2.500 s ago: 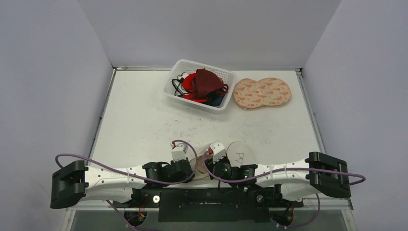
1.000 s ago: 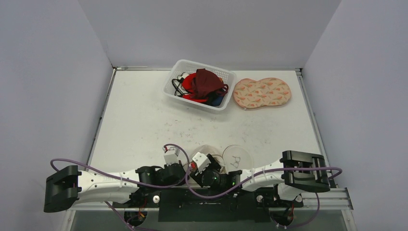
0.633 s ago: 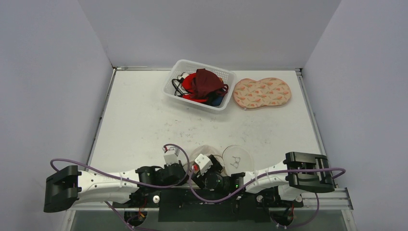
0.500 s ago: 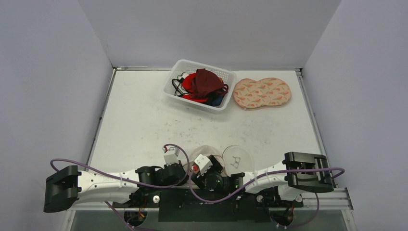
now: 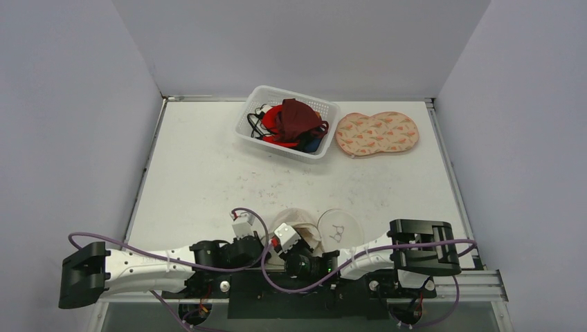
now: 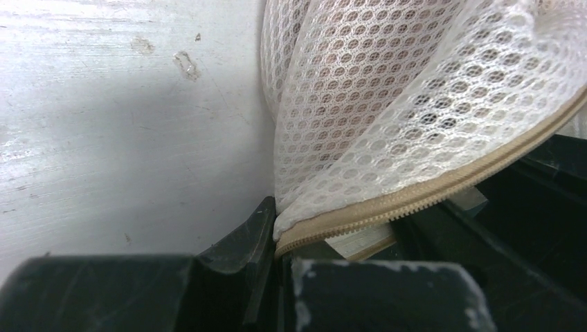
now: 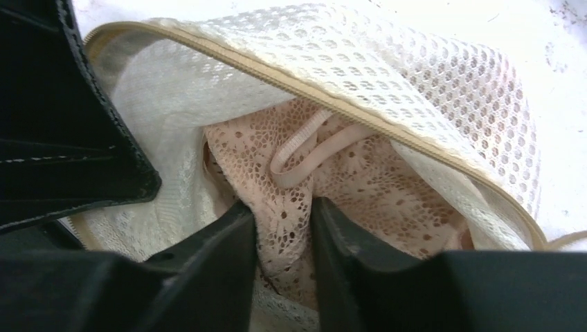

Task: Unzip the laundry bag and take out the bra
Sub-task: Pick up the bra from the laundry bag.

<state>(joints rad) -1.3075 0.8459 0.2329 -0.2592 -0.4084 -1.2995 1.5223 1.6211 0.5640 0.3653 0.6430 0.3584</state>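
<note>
The left claw (image 6: pixel 280 238) clamps the laundry bag (image 6: pixel 387 104) by its zippered rim, anchoring the open mouth so the right claw (image 7: pixel 280 232), inside, can pinch the bra (image 7: pixel 360 183) for withdrawal.

near edge: laundry bag (image 5: pixel 302 218); far ctr: basket (image 5: pixel 277 148) w/ clothes (image 5: pixel 294 119); beside basket: patterned pad (image 5: pixel 377 133)

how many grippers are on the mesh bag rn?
2. The left gripper is shut on the zipper edge of the mesh bag; the right gripper is inside the opening, pinching the lace bra.
</note>
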